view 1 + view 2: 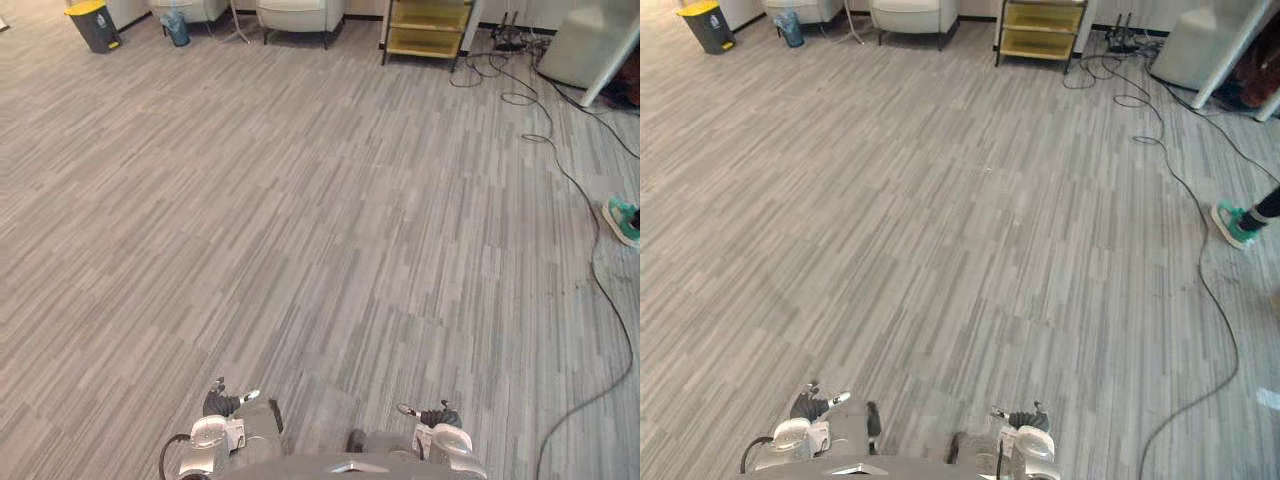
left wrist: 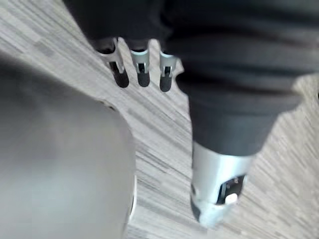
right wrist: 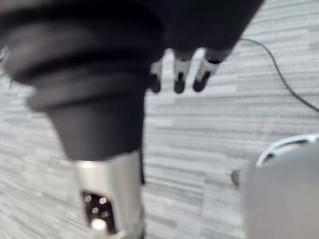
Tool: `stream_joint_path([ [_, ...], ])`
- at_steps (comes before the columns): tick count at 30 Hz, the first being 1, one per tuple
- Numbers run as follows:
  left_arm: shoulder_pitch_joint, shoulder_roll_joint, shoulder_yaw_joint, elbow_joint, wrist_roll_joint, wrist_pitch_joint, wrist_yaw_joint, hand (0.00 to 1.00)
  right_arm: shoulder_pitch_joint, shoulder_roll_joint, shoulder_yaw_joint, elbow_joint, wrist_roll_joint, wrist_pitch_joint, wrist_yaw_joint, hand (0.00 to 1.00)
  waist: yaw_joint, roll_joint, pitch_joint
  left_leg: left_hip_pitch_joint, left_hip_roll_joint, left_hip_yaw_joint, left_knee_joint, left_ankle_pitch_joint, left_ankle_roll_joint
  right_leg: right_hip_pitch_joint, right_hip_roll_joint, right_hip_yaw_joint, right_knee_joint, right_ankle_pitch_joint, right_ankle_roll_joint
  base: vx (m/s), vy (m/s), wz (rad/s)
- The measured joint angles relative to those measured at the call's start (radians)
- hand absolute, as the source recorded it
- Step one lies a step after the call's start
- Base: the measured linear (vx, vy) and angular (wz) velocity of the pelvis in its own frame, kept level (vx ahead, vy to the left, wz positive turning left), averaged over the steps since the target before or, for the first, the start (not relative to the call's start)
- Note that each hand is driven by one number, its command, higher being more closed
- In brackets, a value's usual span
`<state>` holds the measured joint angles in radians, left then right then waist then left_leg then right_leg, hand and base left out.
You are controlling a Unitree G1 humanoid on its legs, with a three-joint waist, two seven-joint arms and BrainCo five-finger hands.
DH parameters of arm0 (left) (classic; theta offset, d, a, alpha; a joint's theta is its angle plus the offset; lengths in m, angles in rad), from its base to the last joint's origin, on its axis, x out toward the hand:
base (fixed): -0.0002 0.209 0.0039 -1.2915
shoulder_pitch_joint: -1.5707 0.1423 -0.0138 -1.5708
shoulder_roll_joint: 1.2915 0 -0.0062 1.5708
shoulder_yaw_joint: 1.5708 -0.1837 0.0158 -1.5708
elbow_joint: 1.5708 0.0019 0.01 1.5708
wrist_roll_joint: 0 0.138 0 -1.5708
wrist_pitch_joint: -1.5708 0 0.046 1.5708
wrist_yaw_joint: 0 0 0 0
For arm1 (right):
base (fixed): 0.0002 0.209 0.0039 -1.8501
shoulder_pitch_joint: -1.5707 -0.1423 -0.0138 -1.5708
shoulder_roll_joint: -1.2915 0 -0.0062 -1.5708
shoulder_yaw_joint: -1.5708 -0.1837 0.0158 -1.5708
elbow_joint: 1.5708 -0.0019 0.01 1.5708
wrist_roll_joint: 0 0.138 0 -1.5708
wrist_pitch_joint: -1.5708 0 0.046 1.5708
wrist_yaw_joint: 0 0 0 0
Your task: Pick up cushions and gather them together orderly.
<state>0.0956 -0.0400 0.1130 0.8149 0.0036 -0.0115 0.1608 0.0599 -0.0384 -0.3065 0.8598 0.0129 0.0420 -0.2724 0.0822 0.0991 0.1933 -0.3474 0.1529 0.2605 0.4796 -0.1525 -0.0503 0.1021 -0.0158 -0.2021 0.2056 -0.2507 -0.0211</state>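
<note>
Above the grey striped plank floor, the left hand and right hand hang loose-fingered and empty; gathering looks not yet begun.

Armchair, shelf: tops cut off.

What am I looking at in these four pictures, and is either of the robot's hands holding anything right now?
This is a two-legged humanoid robot. The two wide pictures come from the stereo camera on its head, looking down at a grey plank floor. At the far end stand a dark bin with a yellow lid, a pale armchair and a yellow shelf cart. A person's teal shoe shows at the right edge. The two close pictures come from cameras on the wrists, each looking along its own hand. The left hand and the right hand hang above the floor with fingers straight, and both hold nothing.
</note>
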Motion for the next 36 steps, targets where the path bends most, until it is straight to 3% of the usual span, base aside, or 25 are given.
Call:
stream_joint_path([
  [1, 0.0, 0.0, 0.0, 0.0, 0.0, 0.0, 0.0, 0.0, -0.001, 0.0, -0.004, 0.004, 0.0, -0.001, 0.0, 0.0, 0.001, 0.0, 0.0, 0.0, -0.004, -0.002, -0.033, 0.008, -0.001, 0.003, -0.001, 0.003, -0.004, -0.001, 0.002, 0.63, 0.217, -0.73],
  [2, -0.002, 0.001, -0.002, -0.001, -0.001, -0.001, -0.001, 0.0, -0.008, 0.009, -0.024, 0.039, 0.001, 0.002, -0.001, 0.0, 0.021, -0.013, -0.004, 0.006, -0.031, -0.014, -0.201, 0.152, -0.016, 0.037, -0.011, 0.045, -0.041, -0.02, 0.025, 0.73, 0.25, -0.8],
  [3, -0.005, 0.017, -0.008, 0.005, 0.003, -0.004, 0.0, 0.0, -0.009, 0.019, -0.03, 0.062, 0.0, 0.003, -0.001, 0.0, 0.029, -0.059, -0.028, 0.017, -0.067, -0.008, -0.19, 0.196, 0.047, 0.061, -0.04, 0.088, -0.066, -0.028, 0.029, 0.77, 0.243, -0.79],
  [4, -0.008, 0.029, -0.009, 0.006, 0.004, -0.004, 0.0, 0.0, -0.005, 0.031, -0.035, 0.068, 0.0, 0.006, 0.0, 0.0, 0.022, -0.067, -0.038, 0.014, -0.074, -0.005, -0.161, 0.166, 0.06, 0.066, -0.055, 0.091, -0.067, -0.028, 0.028, 0.79, 0.254, -0.4],
  [6, -0.013, 0.042, 0.003, 0.014, 0.01, -0.004, -0.001, 0.0, 0.017, 0.048, -0.062, 0.064, -0.003, 0.005, 0.001, 0.0, 0.01, -0.103, -0.046, 0.006, -0.076, -0.002, 0.004, 0.035, 0.119, 0.058, -0.084, 0.134, 0.065, -0.013, 0.065, 0.58, 0.225, -0.14],
  [7, -0.015, 0.051, -0.005, 0.023, 0.011, -0.007, 0.0, 0.0, 0.026, 0.05, -0.067, 0.068, -0.012, 0.006, 0.002, 0.0, 0.016, -0.116, -0.056, 0.027, -0.079, 0.0, 0.03, -0.022, 0.118, -0.003, -0.093, 0.155, 0.237, -0.017, 0.082, 0.6, 0.231, -0.19],
  [8, -0.026, 0.069, -0.014, 0.043, 0.011, -0.006, -0.001, 0.0, 0.03, 0.06, -0.072, 0.068, -0.017, 0.005, 0.004, 0.0, 0.011, -0.142, -0.055, 0.071, -0.094, 0.012, 0.046, -0.079, 0.117, -0.119, -0.121, 0.182, 0.534, 0.045, 0.145, 0.7, 0.225, -0.02],
  [9, -0.038, 0.09, -0.029, 0.072, 0.011, -0.001, -0.001, 0.0, 0.023, 0.068, -0.079, 0.058, -0.018, 0.0, 0.005, 0.0, -0.01, -0.162, -0.053, 0.133, -0.113, 0.01, 0.053, -0.123, 0.126, -0.237, -0.154, 0.187, 0.83, 0.096, 0.174, 0.68, 0.163, 0.11],
  [12, -0.031, 0.089, -0.037, 0.091, 0.011, 0.015, 0.002, 0.0, 0.009, 0.062, -0.074, 0.055, -0.021, -0.002, 0.009, 0.0, -0.017, -0.143, -0.039, 0.313, -0.121, 0.009, -0.02, -0.158, 0.132, -0.329, -0.203, 0.064, 0.974, 0.049, 0.107, 0.5, 0.063, 0.07],
  [15, -0.025, 0.086, -0.036, 0.102, 0.011, 0.018, 0.002, 0.0, -0.003, 0.064, -0.055, 0.039, -0.022, -0.016, 0.011, 0.0, -0.025, -0.137, -0.037, 0.459, -0.116, 0.01, -0.154, -0.162, 0.122, -0.429, -0.201, -0.056, 0.781, -0.008, 0.069, 0.52, 0.002, 0.05],
  [16, -0.022, 0.083, -0.035, 0.104, 0.011, 0.02, 0.001, 0.0, -0.011, 0.063, -0.056, 0.036, -0.026, -0.017, 0.012, 0.0, -0.028, -0.133, -0.035, 0.503, -0.109, 0.013, -0.194, -0.161, 0.114, -0.46, -0.18, -0.083, 0.604, -0.004, 0.067, 0.5, -0.049, 0.05],
  [18, -0.023, 0.08, -0.035, 0.105, 0.011, 0.02, 0.002, 0.0, -0.018, 0.06, -0.056, 0.031, -0.035, -0.016, 0.014, 0.0, -0.031, -0.128, -0.032, 0.531, -0.102, 0.012, -0.224, -0.161, 0.114, -0.484, -0.153, -0.083, 0.433, 0.025, 0.059, 0.41, -0.092, 0.1],
  [19, -0.022, 0.076, -0.035, 0.117, 0.012, 0.02, 0.002, 0.0, -0.029, 0.054, -0.056, 0.026, -0.046, -0.016, 0.015, 0.0, -0.038, -0.119, -0.026, 0.568, -0.095, 0.012, -0.254, -0.163, 0.11, -0.494, -0.122, -0.063, 0.179, 0.125, 0.065, 0.64, -0.208, 0.39],
  [20, -0.019, 0.072, -0.032, 0.12, 0.02, 0.019, 0.003, 0.0, -0.03, 0.049, -0.055, 0.025, -0.052, -0.015, 0.022, 0.0, -0.049, -0.117, -0.023, 0.607, -0.095, -0.003, -0.279, -0.171, 0.065, -0.489, -0.104, -0.025, -0.01, 0.219, 0.071, 0.66, -0.231, 0.48],
  [21, -0.016, 0.071, -0.029, 0.12, 0.02, 0.018, 0.004, 0.0, -0.03, 0.048, -0.053, 0.025, -0.052, -0.015, 0.025, 0.0, -0.052, -0.117, -0.023, 0.624, -0.095, -0.019, -0.286, -0.181, 0.046, -0.487, -0.104, -0.016, -0.038, 0.233, 0.064, 0.71, -0.261, 0.54],
  [22, -0.016, 0.056, -0.007, 0.132, 0.021, 0.015, 0.007, 0.0, -0.035, 0.031, -0.046, 0.025, -0.054, -0.013, 0.033, 0.0, -0.058, -0.108, -0.026, 0.68, -0.077, -0.057, -0.284, -0.198, 0.016, -0.499, -0.098, -0.001, 0.048, 0.365, 0.023, 0.5, -0.198, 0.33],
  [23, -0.015, 0.047, 0.001, 0.141, 0.021, 0.013, 0.007, 0.0, -0.035, 0.03, -0.043, 0.02, -0.058, -0.017, 0.036, 0.0, -0.057, -0.091, -0.034, 0.677, -0.062, -0.075, -0.26, -0.194, 0.009, -0.525, -0.099, -0.006, 0.123, 0.364, 0.023, 0.71, -0.303, 0.24],
  [25, -0.012, 0.018, 0.009, 0.145, 0.022, 0.013, 0.007, 0.0, -0.046, 0.001, -0.049, 0.016, -0.058, -0.018, 0.044, 0.0, -0.055, -0.029, -0.049, 0.634, 0.003, -0.12, -0.107, -0.169, -0.016, -0.538, -0.069, -0.035, 0.243, 0.262, 0.0, 0.63, -0.276, 0.01],
  [26, -0.014, -0.001, 0.026, 0.144, 0.021, 0.013, 0.005, 0.0, -0.046, -0.004, -0.05, 0.013, -0.057, -0.018, 0.044, 0.0, -0.057, -0.008, -0.047, 0.563, 0.033, -0.155, 0.076, -0.099, 0.002, -0.52, -0.047, -0.051, 0.284, 0.2, -0.006, 0.47, -0.194, -0.05],
  [27, -0.014, -0.006, 0.031, 0.138, 0.022, 0.013, 0.004, 0.0, -0.045, -0.007, -0.05, 0.013, -0.057, -0.017, 0.044, 0.0, -0.061, 0.009, -0.041, 0.489, 0.066, -0.18, 0.247, 0.028, 0.007, -0.476, -0.026, -0.054, 0.284, 0.162, -0.019, 0.47, -0.19, -0.07],
  [28, -0.014, -0.006, 0.032, 0.137, 0.022, 0.013, 0.001, 0.0, -0.042, -0.008, -0.049, 0.014, -0.058, -0.016, 0.044, 0.0, -0.061, 0.015, -0.041, 0.459, 0.082, -0.186, 0.32, 0.109, 0.009, -0.454, -0.013, -0.054, 0.278, 0.149, -0.024, 0.47, -0.137, -0.21],
  [29, -0.015, -0.005, 0.029, 0.134, 0.025, 0.011, -0.004, 0.0, -0.034, -0.008, -0.044, 0.021, -0.057, -0.015, 0.043, 0.0, -0.057, 0.019, -0.033, 0.373, 0.139, -0.174, 0.535, 0.116, 0.006, -0.383, 0.023, -0.047, 0.256, 0.111, -0.045, 0.6, -0.15, -0.33],
  [31, -0.012, 0.007, 0.016, 0.097, 0.033, 0.01, -0.015, 0.0, -0.022, -0.006, -0.029, 0.036, -0.054, -0.009, 0.043, 0.0, -0.047, 0.007, -0.02, 0.248, 0.171, -0.118, 0.771, 0.033, 0.026, -0.231, 0.055, -0.011, 0.197, 0.062, -0.059, 0.68, -0.152, -0.46],
  [34, -0.009, 0.012, -0.002, 0.065, 0.035, 0.009, -0.015, 0.0, -0.014, -0.012, -0.03, 0.061, -0.038, -0.001, 0.039, 0.0, -0.04, -0.001, -0.018, 0.104, 0.122, -0.092, 0.722, -0.026, 0.031, -0.099, 0.059, 0.027, 0.092, 0.046, -0.051, 0.54, -0.041, -0.36],
  [36, -0.008, 0.011, -0.01, 0.034, 0.032, 0.0, -0.015, 0.0, -0.025, -0.009, -0.057, 0.094, -0.036, 0.004, 0.031, 0.0, -0.014, -0.005, -0.014, 0.018, 0.021, -0.089, 0.393, -0.093, 0.015, 0.003, 0.05, 0.089, 0.002, 0.061, -0.03, 0.61, 0.101, -0.74],
])
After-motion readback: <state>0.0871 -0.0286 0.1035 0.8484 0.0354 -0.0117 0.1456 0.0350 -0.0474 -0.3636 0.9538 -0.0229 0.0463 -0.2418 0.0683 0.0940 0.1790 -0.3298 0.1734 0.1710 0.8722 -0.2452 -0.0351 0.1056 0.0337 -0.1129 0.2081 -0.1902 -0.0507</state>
